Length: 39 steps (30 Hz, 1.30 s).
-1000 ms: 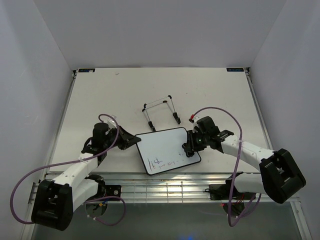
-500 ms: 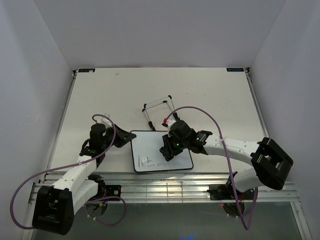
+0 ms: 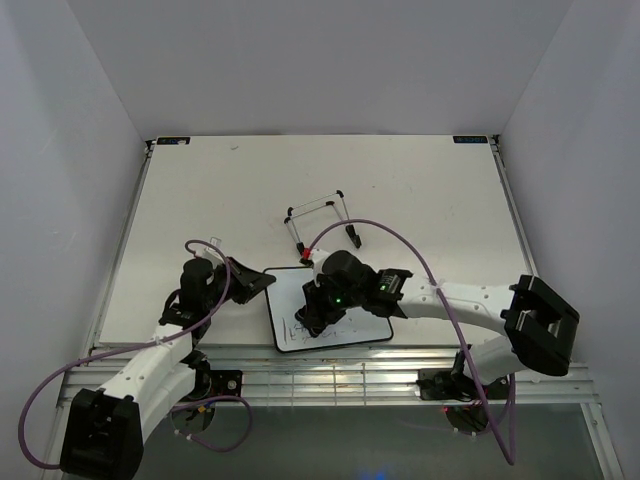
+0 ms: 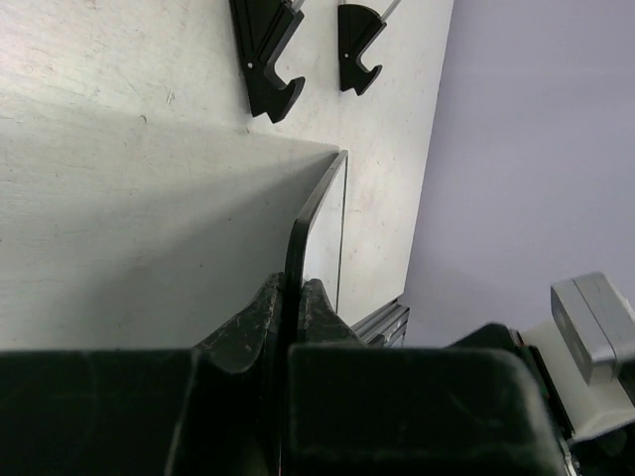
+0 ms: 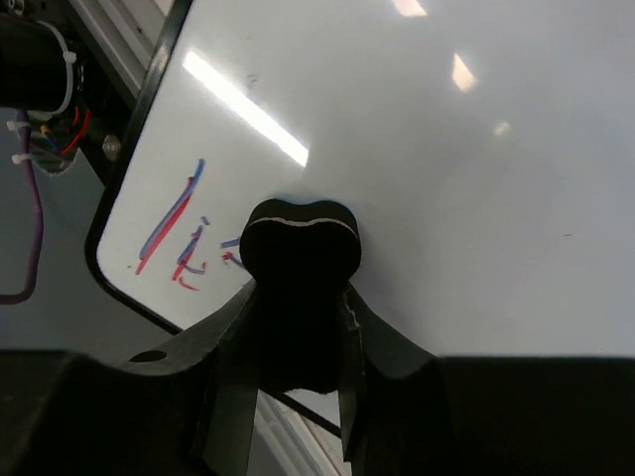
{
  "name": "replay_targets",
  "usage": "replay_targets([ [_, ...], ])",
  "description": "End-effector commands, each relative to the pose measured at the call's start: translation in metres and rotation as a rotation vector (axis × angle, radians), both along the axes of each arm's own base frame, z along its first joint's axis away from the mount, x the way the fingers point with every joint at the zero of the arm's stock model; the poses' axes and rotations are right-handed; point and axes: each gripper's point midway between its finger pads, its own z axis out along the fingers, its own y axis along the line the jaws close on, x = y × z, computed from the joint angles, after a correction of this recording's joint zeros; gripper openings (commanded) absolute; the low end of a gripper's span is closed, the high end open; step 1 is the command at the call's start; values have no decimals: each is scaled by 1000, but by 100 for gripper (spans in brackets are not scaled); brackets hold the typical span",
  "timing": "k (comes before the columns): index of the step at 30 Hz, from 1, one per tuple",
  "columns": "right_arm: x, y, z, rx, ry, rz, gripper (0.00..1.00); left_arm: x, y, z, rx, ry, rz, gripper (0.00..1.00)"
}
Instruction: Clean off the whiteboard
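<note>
The whiteboard (image 3: pixel 365 322) is at the near edge of the table (image 3: pixel 200 190), between the two arms and a little turned, so that its sides are not parallel to the table edge. The left gripper (image 3: pixel 258 283) is at the left edge of the board. In the left wrist view its two fingers (image 4: pixel 248 322) are closed on the thin black frame of the whiteboard (image 4: pixel 327 238), which is seen almost edge-on and runs away from the left gripper (image 4: pixel 291 294). The right gripper (image 3: pixel 318 312) is above the left part of the board. In the right wrist view it is clamped on a small black eraser (image 5: pixel 301 238), bone-shaped at its end, and the right gripper (image 5: pixel 301 297) holds it between both fingers. The end of the eraser seems to touch the white face of the whiteboard (image 5: pixel 446 178), but I cannot tell this for sure. Just beside the eraser, toward the rounded corner of the board, are some short red and blue pen marks (image 5: pixel 179 233). The other part of the white face shows reflections of light and a few small, faint marks. Behind the board, apart from it, a black wire stand (image 3: pixel 320 208) lies on the table, and its two black feet (image 4: pixel 268 55) are visible in the left wrist view too.
</note>
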Motion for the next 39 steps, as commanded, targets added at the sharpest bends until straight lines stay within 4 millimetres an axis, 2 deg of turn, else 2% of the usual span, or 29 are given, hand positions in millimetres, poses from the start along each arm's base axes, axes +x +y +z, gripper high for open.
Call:
replay_targets([
  [1, -27, 16, 17, -16, -3, 55, 8, 1, 15, -25, 47, 63, 103, 0],
  [2, -20, 27, 32, -8, -55, 30, 8, 1, 15, -26, 45, 67, 104, 0],
  [3, -30, 34, 35, -18, -72, 50, 8, 1, 15, -27, 41, 72, 108, 0],
  [4, -31, 38, 30, -44, -81, 49, 8, 1, 14, -27, 37, 71, 107, 0],
  [5, -33, 45, 37, -45, -95, 49, 8, 1, 15, -28, 37, 73, 109, 0],
  [8, -31, 51, 23, -105, -103, 47, 8, 1, 15, -28, 39, 73, 110, 0],
  [9, -34, 57, 27, -98, -111, 62, 8, 1, 14, -27, 38, 69, 108, 0],
  [10, -35, 61, 22, -111, -112, 68, 8, 1, 16, -28, 41, 74, 114, 0],
  [14, -32, 64, 19, -164, -145, 40, 8, 2, 17, -24, 40, 59, 121, 0],
  [22, -12, 32, -18, -293, -149, -46, 8, 1, 13, -21, 37, 43, 91, 0],
  [26, 3, 1, -43, -362, -124, -98, 8, -1, 11, -21, 37, 37, 73, 0],
  [32, 19, -32, -66, -419, -83, -146, 8, -3, 10, -22, 37, 37, 59, 0],
  [37, 21, -72, -91, -507, -38, -170, 8, -4, 9, -21, 34, 33, 51, 0],
  [39, 26, -83, -93, -515, -31, -195, 8, -4, 7, -20, 36, 29, 36, 0],
])
